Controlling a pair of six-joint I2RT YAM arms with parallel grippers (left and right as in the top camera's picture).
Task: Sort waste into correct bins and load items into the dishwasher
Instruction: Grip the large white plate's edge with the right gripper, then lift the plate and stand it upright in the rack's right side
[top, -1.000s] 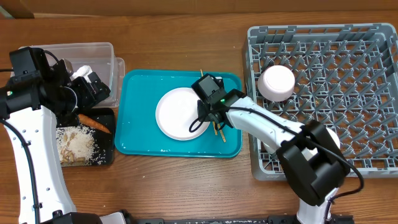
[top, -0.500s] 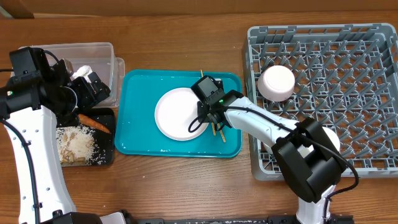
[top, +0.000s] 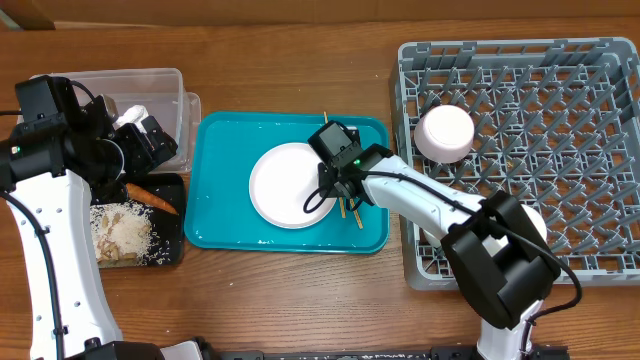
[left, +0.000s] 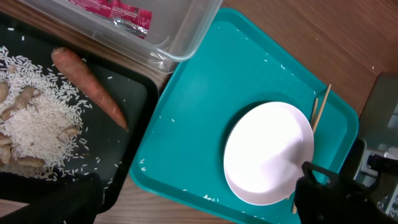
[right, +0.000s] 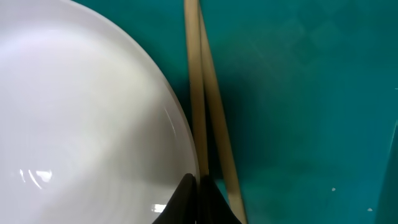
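On my far left, the left gripper (top: 150, 140) hangs over the seam between the clear tub (top: 170, 75) and the black tray (top: 172, 240). Its fingers are spread. The red-and-silver wrapper (left: 118, 9) lies in the tub. The carrot (left: 90, 90) and the rice (left: 37, 121) are in the black tray.

Moving right, the teal tray (top: 220, 190) carries the large white plate (top: 285, 185). The chopsticks (right: 194, 74) lie on the tray, tight against the plate's right rim. The right gripper (right: 196, 202) is down on the plate's right rim. In its wrist view the fingertips are drawn together into one dark point just where the sticks run under it. I cannot confirm that the rim is actually pinched.

My worries from here:
- The two sticks splay apart toward the gripper, so a lift of the plate may nudge one of them.
- The tips sit right at the plate's edge, so a pull could drag or tip the plate.
- A plate held at a single spot on its rim may swing in the pinch on the way over.
- The grey rack (top: 520, 60) to the right, with a white bowl (top: 445, 133) upside down in it, has an open lattice that a loose stick could slip through.

The chopsticks' long axis runs from the tray's far rim toward its near edge, leaning slightly right at the near end. I cannot tell which end is the tapered one.
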